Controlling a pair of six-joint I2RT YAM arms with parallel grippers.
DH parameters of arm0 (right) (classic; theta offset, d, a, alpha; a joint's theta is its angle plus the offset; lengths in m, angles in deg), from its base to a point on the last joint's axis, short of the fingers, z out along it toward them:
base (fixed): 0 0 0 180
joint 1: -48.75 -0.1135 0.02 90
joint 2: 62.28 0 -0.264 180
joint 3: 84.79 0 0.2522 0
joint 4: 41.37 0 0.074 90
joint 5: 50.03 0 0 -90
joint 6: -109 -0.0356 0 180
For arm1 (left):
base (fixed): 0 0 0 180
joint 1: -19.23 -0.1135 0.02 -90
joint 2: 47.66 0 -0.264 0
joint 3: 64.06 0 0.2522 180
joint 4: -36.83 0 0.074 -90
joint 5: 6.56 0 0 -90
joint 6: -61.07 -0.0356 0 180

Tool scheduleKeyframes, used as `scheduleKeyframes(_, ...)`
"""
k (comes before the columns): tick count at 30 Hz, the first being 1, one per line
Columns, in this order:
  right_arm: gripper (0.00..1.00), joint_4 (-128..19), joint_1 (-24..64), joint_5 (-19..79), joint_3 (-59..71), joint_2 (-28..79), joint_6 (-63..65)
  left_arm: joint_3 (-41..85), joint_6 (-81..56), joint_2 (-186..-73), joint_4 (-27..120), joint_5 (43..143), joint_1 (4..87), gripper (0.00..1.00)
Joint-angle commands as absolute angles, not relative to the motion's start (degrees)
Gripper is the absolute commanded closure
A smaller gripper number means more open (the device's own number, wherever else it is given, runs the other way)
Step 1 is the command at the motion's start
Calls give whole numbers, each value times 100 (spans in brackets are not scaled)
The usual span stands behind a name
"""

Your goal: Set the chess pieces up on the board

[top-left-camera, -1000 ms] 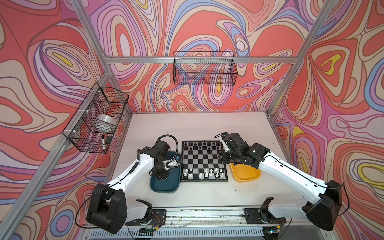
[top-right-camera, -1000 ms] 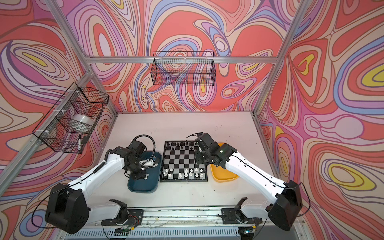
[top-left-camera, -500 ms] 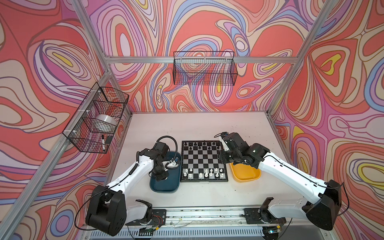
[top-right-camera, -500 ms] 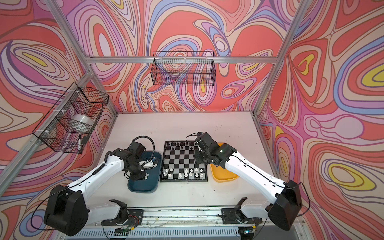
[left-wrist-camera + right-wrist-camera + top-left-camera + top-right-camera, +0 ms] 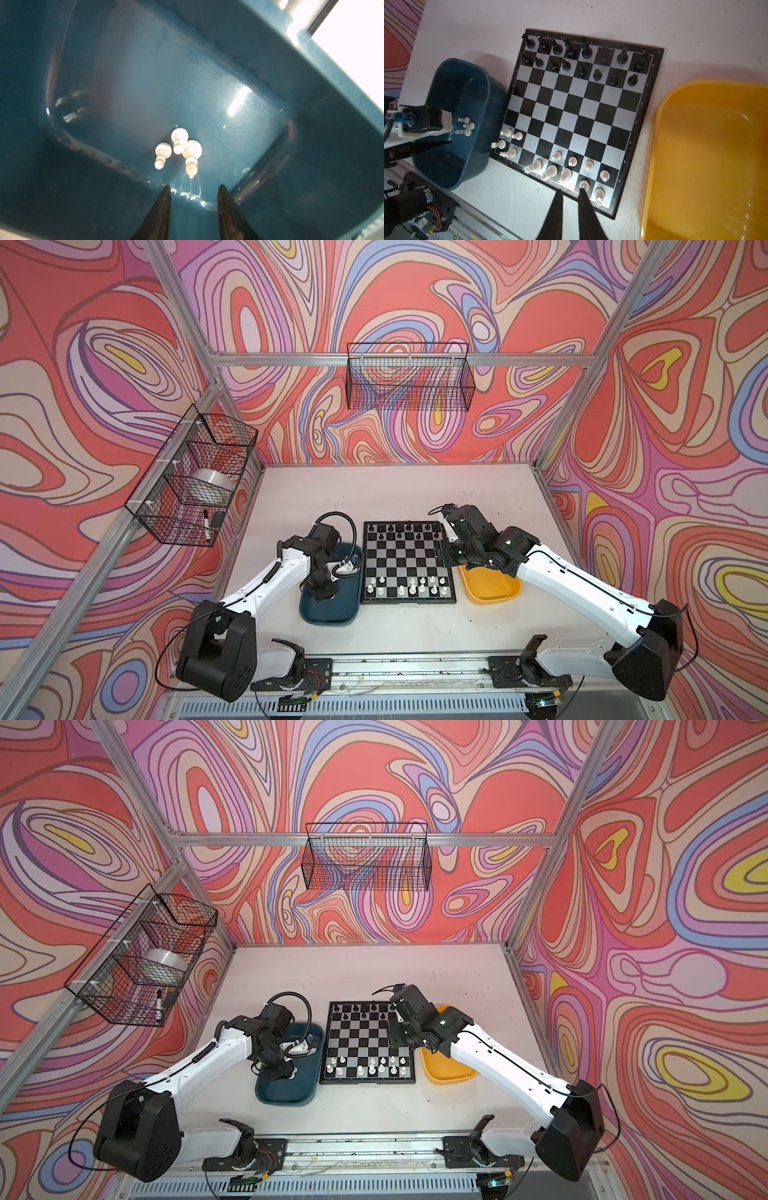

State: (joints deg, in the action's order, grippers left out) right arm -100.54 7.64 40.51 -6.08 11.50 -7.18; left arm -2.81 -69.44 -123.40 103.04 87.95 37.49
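Teal tray at the board's 9 o'clock holds three white chess pieces standing upright; the left tool hovers over them, jaws apart and empty. The right tool, jaws nearly together and empty, hangs at the board's 3 o'clock edge.

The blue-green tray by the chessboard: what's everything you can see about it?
The teal tray is a deep, glossy, plastic-looking tub with rounded corners. It sits flat on the white table, close beside the board. Three white chess pieces stand upright, bunched together on its floor. The left gripper hovers inside it, fingers apart, holding nothing.
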Motion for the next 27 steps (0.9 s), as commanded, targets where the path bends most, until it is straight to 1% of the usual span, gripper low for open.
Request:
scheduleKeyframes(1,85,-10006,726,4042,-607,1146,-710,-236,-7068,-12416,10306,8944,3710,62)
scheduleKeyframes(20,85,-10092,726,4032,-590,1052,-729,-424,-7068,-12736,10067,9015,3708,68)
scheduleKeyframes(27,85,-10103,726,4029,-589,1028,-735,-475,-7068,-12737,10025,9002,3707,68)
